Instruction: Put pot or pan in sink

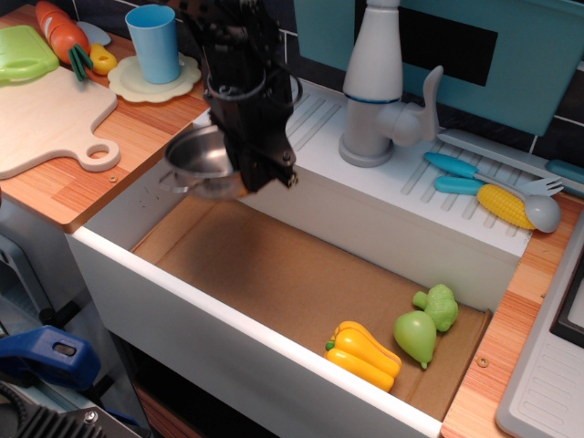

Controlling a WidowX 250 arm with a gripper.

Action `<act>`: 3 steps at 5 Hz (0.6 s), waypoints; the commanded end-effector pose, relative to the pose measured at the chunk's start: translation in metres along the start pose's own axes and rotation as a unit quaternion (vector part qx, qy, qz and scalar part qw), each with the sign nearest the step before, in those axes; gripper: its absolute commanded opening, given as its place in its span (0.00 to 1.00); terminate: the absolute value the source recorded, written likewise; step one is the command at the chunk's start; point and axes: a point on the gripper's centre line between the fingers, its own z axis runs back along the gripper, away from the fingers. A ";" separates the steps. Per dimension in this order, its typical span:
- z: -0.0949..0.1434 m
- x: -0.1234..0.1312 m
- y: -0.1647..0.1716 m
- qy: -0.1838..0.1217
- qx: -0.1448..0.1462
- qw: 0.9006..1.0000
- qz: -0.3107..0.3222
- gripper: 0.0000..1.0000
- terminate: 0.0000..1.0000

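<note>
Two fingers (266, 169) clamped on pot (199, 157).

The gripper (260, 173) covers the right side of the pot (199, 157), and its fingertips are lost against the dark body, so their hold cannot be made out. The pot itself is blurred. The arm runs out of the top edge. The faucet (376, 87) top is cut by the same edge. At far left, the green lid (23, 52) and carrot (60, 32) are clipped. The sink (274, 351) near-right corner runs off the bottom edge.
</note>
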 end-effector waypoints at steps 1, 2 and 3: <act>0.007 0.001 0.001 -0.027 0.018 0.999 0.031 0.00 0.00; -0.003 0.000 -0.005 -0.032 0.012 0.998 0.052 0.00 0.00; -0.023 0.002 -0.008 -0.041 -0.003 0.997 0.059 0.00 0.00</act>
